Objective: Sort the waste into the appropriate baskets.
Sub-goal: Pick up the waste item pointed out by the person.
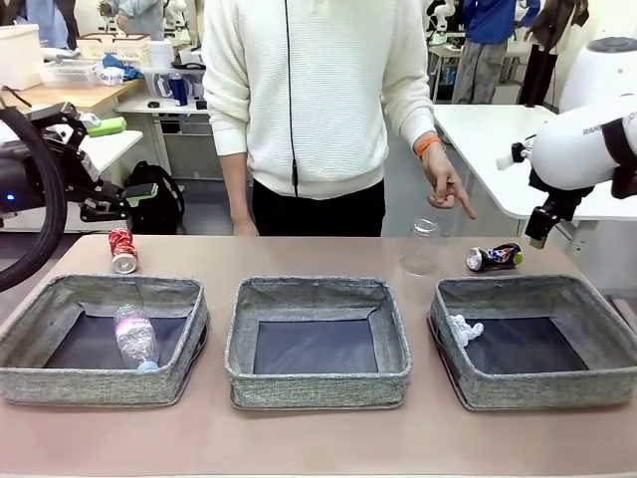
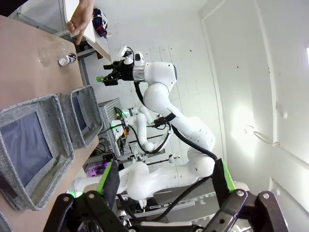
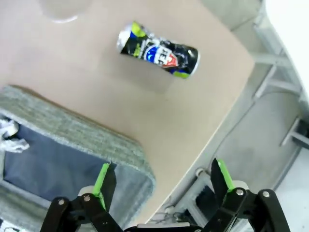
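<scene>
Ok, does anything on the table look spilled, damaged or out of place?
Nothing spilled. Three items sit loose on the table behind the baskets: a red crushed can at far left, a clear plastic cup and a dark crushed can toward the right. Both cans are dented, as waste would be.

Holds left gripper sideways, jaws spread wide, empty. Hangs right gripper downward, jaws equally wide, empty. Across, points a person's hand downward, index finger out.
</scene>
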Controlling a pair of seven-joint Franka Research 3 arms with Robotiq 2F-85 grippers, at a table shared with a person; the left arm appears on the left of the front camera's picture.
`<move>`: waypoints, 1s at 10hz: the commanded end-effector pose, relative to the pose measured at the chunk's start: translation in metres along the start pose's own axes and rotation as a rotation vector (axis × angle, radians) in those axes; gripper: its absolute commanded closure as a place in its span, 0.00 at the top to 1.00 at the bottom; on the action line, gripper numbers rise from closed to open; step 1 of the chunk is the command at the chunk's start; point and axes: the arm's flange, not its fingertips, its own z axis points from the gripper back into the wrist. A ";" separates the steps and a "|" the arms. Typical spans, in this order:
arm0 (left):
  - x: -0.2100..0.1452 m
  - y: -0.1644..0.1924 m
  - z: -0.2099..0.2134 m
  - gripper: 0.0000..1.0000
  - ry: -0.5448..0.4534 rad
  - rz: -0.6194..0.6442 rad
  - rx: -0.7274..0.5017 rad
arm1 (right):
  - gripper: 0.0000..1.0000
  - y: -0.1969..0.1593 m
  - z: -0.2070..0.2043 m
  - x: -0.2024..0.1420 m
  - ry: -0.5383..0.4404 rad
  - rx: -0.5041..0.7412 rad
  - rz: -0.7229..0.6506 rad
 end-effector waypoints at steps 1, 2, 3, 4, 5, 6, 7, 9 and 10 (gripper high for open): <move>-0.004 -0.003 -0.003 1.00 -0.015 0.015 -0.016 | 1.00 -0.006 -0.004 -0.005 -0.041 -0.056 0.245; -0.004 -0.003 -0.003 1.00 -0.015 0.015 -0.016 | 1.00 -0.025 -0.014 0.004 -0.135 0.095 0.442; -0.004 -0.003 -0.003 1.00 -0.015 0.015 -0.016 | 1.00 -0.041 -0.026 0.014 -0.176 0.194 0.599; -0.004 -0.003 -0.003 1.00 -0.015 0.015 -0.016 | 1.00 -0.052 -0.036 0.023 -0.246 0.261 0.784; -0.004 -0.003 -0.003 1.00 -0.015 0.015 -0.016 | 1.00 -0.057 -0.047 0.029 -0.241 0.336 0.882; -0.004 -0.003 -0.003 1.00 -0.015 0.015 -0.016 | 1.00 -0.060 -0.059 0.035 -0.237 0.372 0.903; -0.004 -0.003 -0.003 1.00 -0.015 0.015 -0.016 | 1.00 -0.064 -0.070 0.038 -0.224 0.363 0.885; -0.004 -0.003 -0.003 1.00 -0.015 0.015 -0.016 | 1.00 -0.073 -0.084 0.036 -0.168 0.344 0.827; -0.004 -0.003 -0.003 1.00 -0.015 0.015 -0.016 | 1.00 -0.076 -0.085 0.032 -0.173 0.341 0.820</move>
